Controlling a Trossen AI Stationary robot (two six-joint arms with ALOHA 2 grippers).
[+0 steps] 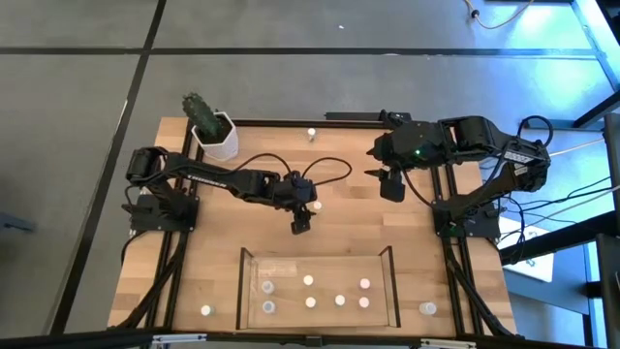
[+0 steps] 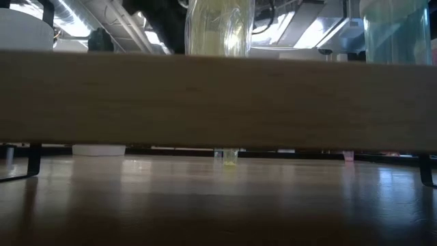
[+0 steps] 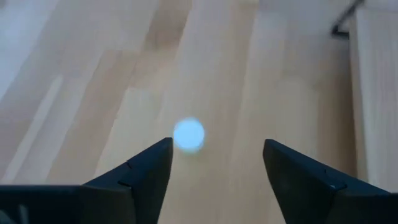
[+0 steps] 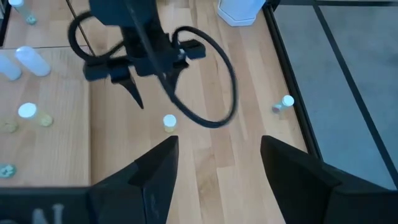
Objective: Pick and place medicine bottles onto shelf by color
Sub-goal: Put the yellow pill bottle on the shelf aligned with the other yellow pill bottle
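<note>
dark fingers of the left gripper fill the foreground of the left wrist view, spread apart, with one small bottle standing on the bare table between them, close to one finger; contact cannot be made out, and nothing is gripped. from above, that left gripper hangs over the middle of the wooden table, with the same bottle just beside it. the right gripper is held near the far right part of the table, its fingers also apart and empty.

the shelf sits at the near edge, and seven medicine bottles stand on its wood floor, spread over both halves. one bottle stands outside the shelf on its left, another outside on its right, and one more stands near the far edge. a white pot with a cactus stands at the far left corner. in the low view a wooden board blocks most of the scene.
</note>
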